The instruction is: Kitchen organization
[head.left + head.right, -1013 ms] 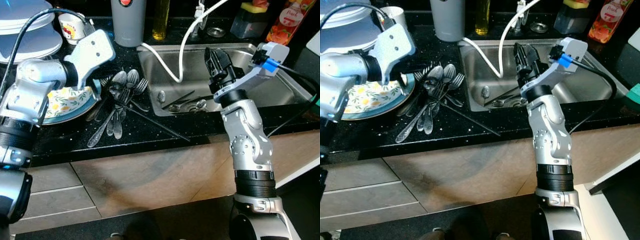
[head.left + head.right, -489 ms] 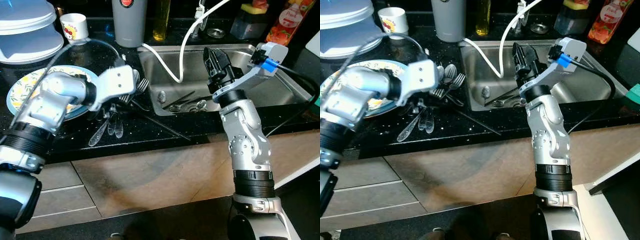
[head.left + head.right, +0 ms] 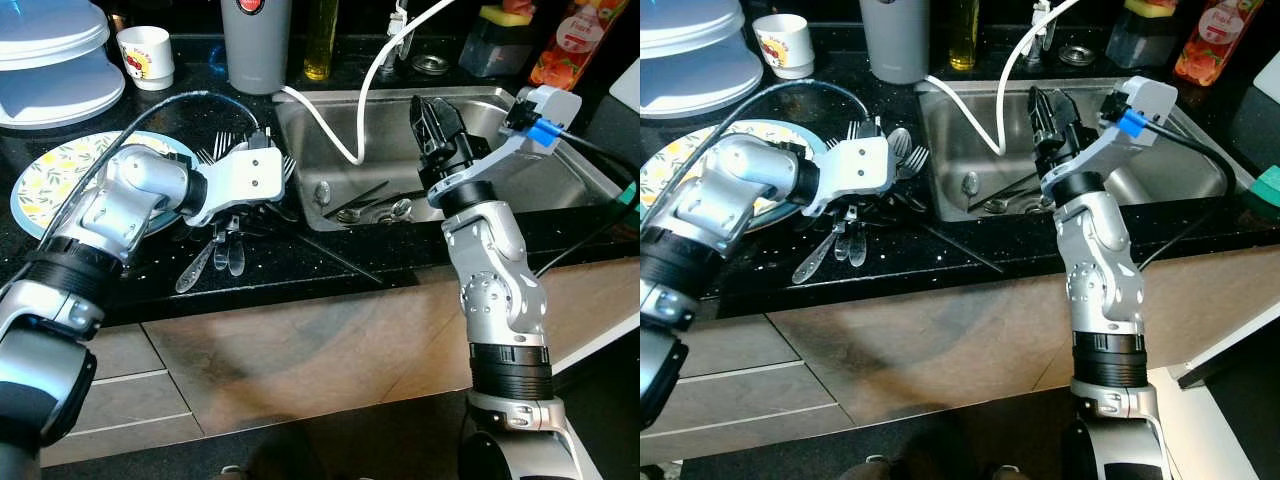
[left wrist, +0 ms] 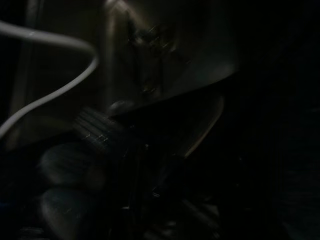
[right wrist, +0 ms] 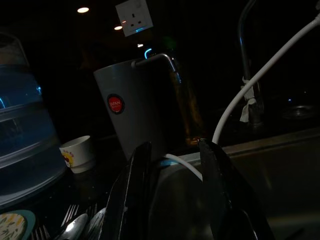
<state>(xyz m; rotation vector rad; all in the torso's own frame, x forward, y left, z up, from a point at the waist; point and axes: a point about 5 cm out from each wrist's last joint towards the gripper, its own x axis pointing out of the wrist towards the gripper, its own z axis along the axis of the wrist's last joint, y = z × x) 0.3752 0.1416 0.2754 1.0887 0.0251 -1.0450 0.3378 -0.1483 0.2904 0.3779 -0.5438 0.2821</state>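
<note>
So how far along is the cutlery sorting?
Early. Nothing looks sorted: the cutlery pile lies loose on the counter, and more sits in the sink. The left gripper is at the pile. The right gripper hangs open over the sink.

A home kitchen: a steel sink (image 3: pixel 560 170) set in a black speckled table (image 3: pixel 300 270), cutlery (image 3: pixel 225 250) piled at its nine o'clock, a floral plate (image 3: pixel 45 175), a mug (image 3: pixel 146 57), stacked plates (image 3: pixel 50 50), an oil bottle (image 3: pixel 322 35).

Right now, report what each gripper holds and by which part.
Right gripper: open over the sink, holding nothing. Left gripper: down at the cutlery pile on the counter; whether it grips anything cannot be told.
</note>
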